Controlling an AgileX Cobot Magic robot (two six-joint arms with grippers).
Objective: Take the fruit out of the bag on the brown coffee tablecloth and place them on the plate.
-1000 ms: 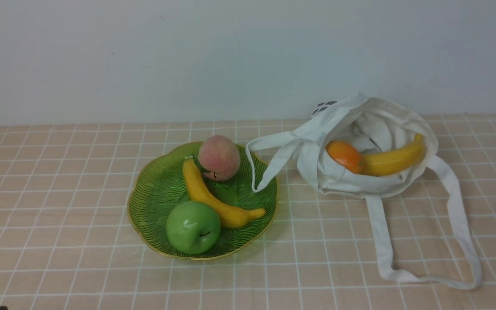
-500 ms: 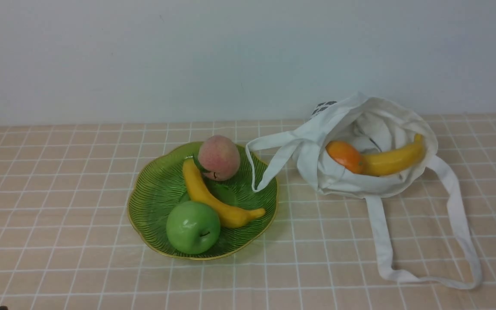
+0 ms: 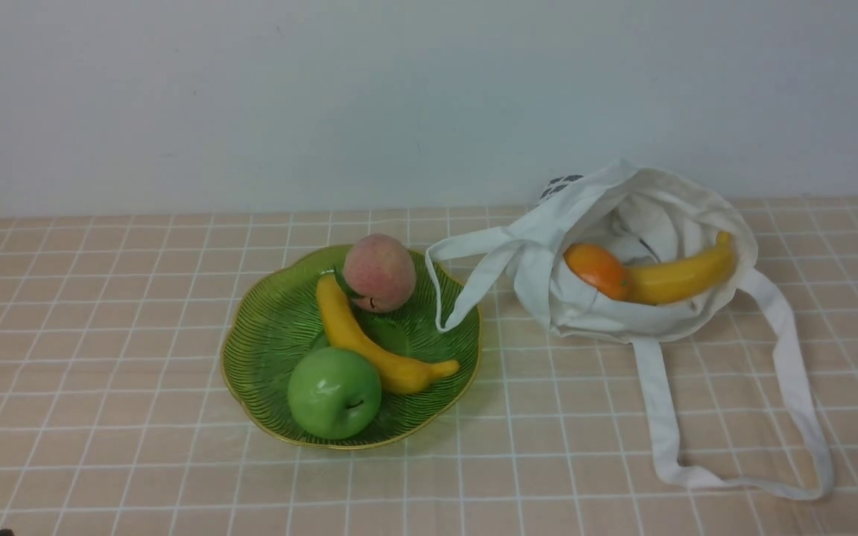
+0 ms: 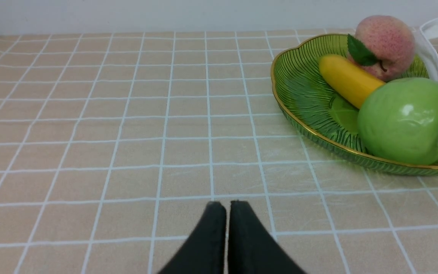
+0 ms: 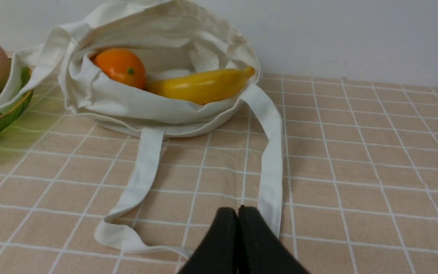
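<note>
The white bag [image 3: 645, 313] lies open on the checked tablecloth [image 3: 101, 298] at the right; an orange [image 3: 596, 269] and a yellow banana [image 3: 678, 277] lie inside its mouth, also in the right wrist view, orange [image 5: 121, 67] and banana [image 5: 200, 86]. The green plate [image 3: 265, 335] holds a peach [image 3: 379, 272], a second banana [image 3: 369, 346] and a green apple [image 3: 334, 392]. My left gripper [image 4: 222, 205] is shut and empty, low over the cloth, short of the plate [image 4: 302, 114]. My right gripper [image 5: 237, 210] is shut and empty, by a bag strap [image 5: 272, 171].
One bag strap [image 3: 466, 246] drapes over the plate's right rim. One long looped strap trails toward the front of the table. A plain white wall [image 3: 399, 97] stands close behind the bag and plate.
</note>
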